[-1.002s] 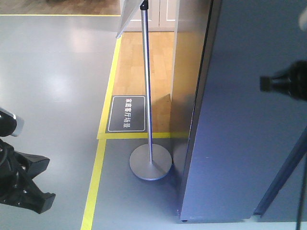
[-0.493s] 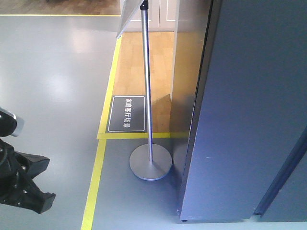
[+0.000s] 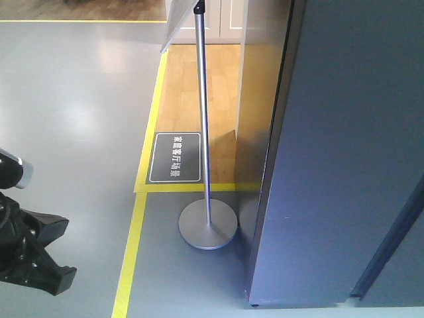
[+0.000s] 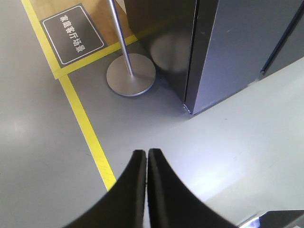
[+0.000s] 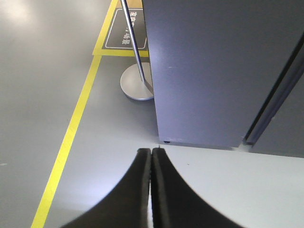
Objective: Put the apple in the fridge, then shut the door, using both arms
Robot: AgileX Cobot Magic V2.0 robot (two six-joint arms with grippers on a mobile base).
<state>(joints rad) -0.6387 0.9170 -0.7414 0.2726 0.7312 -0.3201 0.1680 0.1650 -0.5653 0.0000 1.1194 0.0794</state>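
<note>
Fingers on your left gripper [image 4: 146,156] and right gripper [image 5: 151,154] are pressed together, empty. Fridge [image 3: 338,152] at three o'clock, door flush; apple unseen. I judge only retracting remains.

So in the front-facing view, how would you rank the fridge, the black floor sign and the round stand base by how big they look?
Largest to smallest:
1. Fridge, by far.
2. Round stand base and black floor sign: close in size; the sign lies farther off, so I won't rank them.

One fridge [image 3: 331,165] is standing beside one sign stand [image 3: 207,224], one floor placard [image 3: 175,158] lying just beyond it.
</note>
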